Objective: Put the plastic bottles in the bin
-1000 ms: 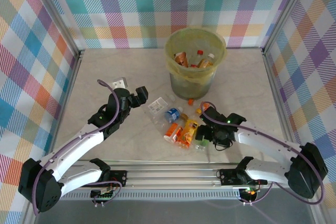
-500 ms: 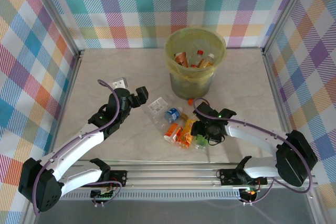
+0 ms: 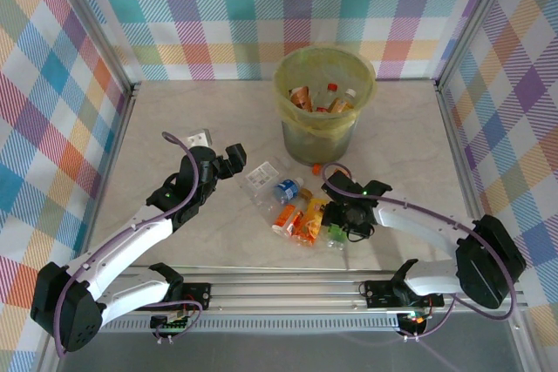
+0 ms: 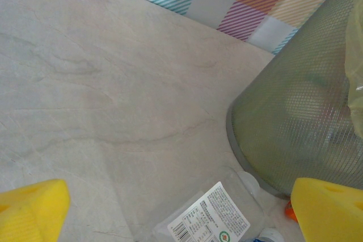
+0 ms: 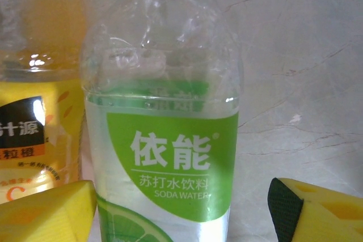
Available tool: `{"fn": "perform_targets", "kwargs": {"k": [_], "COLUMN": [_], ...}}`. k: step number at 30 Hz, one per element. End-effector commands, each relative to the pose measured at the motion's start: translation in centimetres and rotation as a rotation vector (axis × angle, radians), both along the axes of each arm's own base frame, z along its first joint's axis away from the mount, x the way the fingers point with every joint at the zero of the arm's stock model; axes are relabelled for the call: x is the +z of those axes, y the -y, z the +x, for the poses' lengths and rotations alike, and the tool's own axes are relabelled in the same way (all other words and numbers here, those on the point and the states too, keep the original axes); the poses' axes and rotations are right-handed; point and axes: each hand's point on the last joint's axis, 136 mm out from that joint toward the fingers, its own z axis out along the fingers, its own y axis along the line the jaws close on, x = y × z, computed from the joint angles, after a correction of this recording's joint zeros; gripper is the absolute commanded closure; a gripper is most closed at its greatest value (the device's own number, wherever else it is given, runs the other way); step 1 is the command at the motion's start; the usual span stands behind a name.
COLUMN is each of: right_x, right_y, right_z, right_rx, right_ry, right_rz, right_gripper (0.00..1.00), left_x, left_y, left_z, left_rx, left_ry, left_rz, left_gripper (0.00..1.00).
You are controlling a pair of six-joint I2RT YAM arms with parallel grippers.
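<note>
The right gripper [image 3: 338, 218] is straddling the green-label bottle [image 5: 170, 157] with its jaws partly wide. One pad is sitting right at the bottle's side and the other is standing apart, so nothing is being held yet. That bottle is lying among the loose bottles [image 3: 296, 211] on the table [image 3: 192, 128], near the bin [image 3: 318, 141], which is already holding several. The left gripper [image 3: 234, 160] is hanging fully wide beside the pile — probably keeping clear.

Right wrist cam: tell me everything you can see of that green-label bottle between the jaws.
The green-label bottle is clear plastic, its lime-green label bearing white characters, "SODA WATER" and a lime slice. It lies on the pale marbled table, close beside a yellow-label bottle, between the open jaws of the right gripper, with a gap showing on one side.
</note>
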Motion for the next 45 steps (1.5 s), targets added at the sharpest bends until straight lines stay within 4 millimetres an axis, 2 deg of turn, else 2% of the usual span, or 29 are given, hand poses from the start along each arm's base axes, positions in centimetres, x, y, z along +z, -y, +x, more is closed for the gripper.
{"fn": "perform_targets", "kwargs": {"k": [1,6,18,23,28,33,37,42,45], "right_x": [-0.4,-1.1,-2.8,-3.4,-3.0,-1.5,0.4,4.4,7.8], "right_y": [1.4,1.6,0.8,0.6,0.7,1.0,1.4,2.1,2.4], "right_z": [-0.6,-0.8,-0.4,-0.5,-0.5,-0.2,0.0,0.6,1.4], "right_rx": [-0.045,-0.049,-0.002,0.015,0.027,0.038,0.042,0.055,0.078], "right_ry": [-0.017,-0.040,-0.094,-0.118,-0.118,-0.083,-0.032,0.063,0.143], "right_rz": [-0.015,0.000,-0.025,-0.035,-0.041,-0.044,-0.039,-0.035,-0.033], "right_gripper": [0.22,0.25,0.28,0.38,0.49,0.52,0.57,0.62,0.64], "left_x": [-0.3,-0.5,-0.6,-0.6,-0.5,-0.7,-0.7,-0.7,-0.7], "left_y": [-0.2,0.0,-0.1,-0.1,0.0,0.1,0.1,0.1,0.1], "left_z": [0.2,0.3,0.4,0.4,0.4,0.5,0.6,0.6,0.6], "left_rx": [0.013,0.008,0.011,0.011,0.010,0.008,0.009,0.009,0.012], "left_ry": [-0.003,-0.008,-0.013,-0.013,-0.015,-0.020,-0.021,-0.021,-0.022], "left_rz": [-0.017,-0.019,-0.012,-0.008,-0.008,-0.005,-0.005,-0.003,-0.003], "left_gripper": [0.00,0.00,0.00,0.00,0.00,0.00,0.00,0.00,0.00]}}
